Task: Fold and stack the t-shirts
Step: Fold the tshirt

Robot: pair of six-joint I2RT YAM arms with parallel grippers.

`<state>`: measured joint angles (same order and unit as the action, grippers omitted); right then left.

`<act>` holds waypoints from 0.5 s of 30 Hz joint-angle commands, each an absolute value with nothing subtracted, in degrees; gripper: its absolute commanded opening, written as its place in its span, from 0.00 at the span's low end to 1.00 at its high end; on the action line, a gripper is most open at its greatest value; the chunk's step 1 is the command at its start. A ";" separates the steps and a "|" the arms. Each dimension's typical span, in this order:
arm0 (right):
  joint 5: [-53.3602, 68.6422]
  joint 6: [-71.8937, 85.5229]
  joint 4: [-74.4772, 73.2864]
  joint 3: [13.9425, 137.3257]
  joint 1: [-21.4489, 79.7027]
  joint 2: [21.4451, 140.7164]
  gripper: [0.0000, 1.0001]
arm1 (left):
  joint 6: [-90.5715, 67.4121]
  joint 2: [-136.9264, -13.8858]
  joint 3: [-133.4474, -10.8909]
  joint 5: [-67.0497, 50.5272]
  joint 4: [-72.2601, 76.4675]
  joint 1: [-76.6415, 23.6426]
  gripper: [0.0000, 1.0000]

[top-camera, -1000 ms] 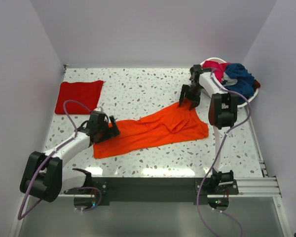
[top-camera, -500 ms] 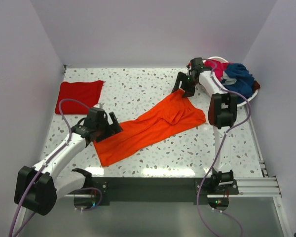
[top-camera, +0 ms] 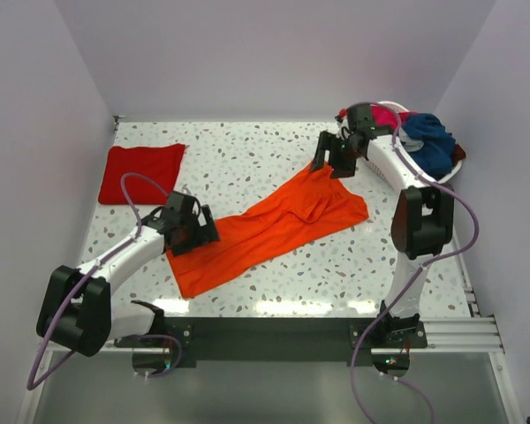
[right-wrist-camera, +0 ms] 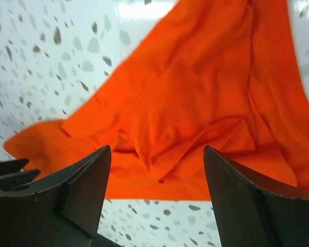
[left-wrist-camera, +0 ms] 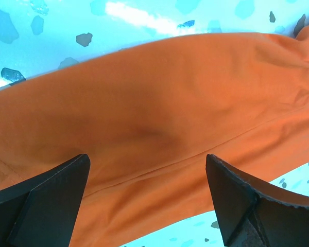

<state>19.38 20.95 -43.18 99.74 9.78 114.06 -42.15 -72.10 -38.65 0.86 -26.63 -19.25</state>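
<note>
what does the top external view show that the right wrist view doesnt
Only the top external view shows the folded red t-shirt at far left, the white basket holding the magenta t-shirt and navy t-shirt, and the left gripper open over the orange t-shirt. Only the right wrist view shows that shirt's cloth bunched up close, framed by its own fingers. Both show the orange t-shirt, the speckled table and the right gripper open.
</note>
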 commanded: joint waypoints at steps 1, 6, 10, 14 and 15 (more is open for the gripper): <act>14.33 18.28 -44.74 93.97 11.16 109.78 0.76 | -39.90 -72.16 -37.01 0.62 -23.29 -19.60 1.00; 12.48 18.80 -43.69 86.23 11.78 108.11 0.75 | -39.72 -74.26 -34.63 0.44 -21.80 -19.60 1.00; 12.39 20.13 -42.89 84.29 11.78 109.59 0.75 | -40.95 -76.11 -32.61 -1.23 -20.31 -19.95 1.00; 10.03 19.69 -42.89 85.86 11.78 113.37 0.75 | -42.10 -75.32 -32.26 -1.49 -19.60 -20.48 1.00; 9.58 19.43 -43.15 86.65 11.78 114.51 0.75 | -42.45 -75.32 -31.99 -1.84 -19.34 -20.57 1.00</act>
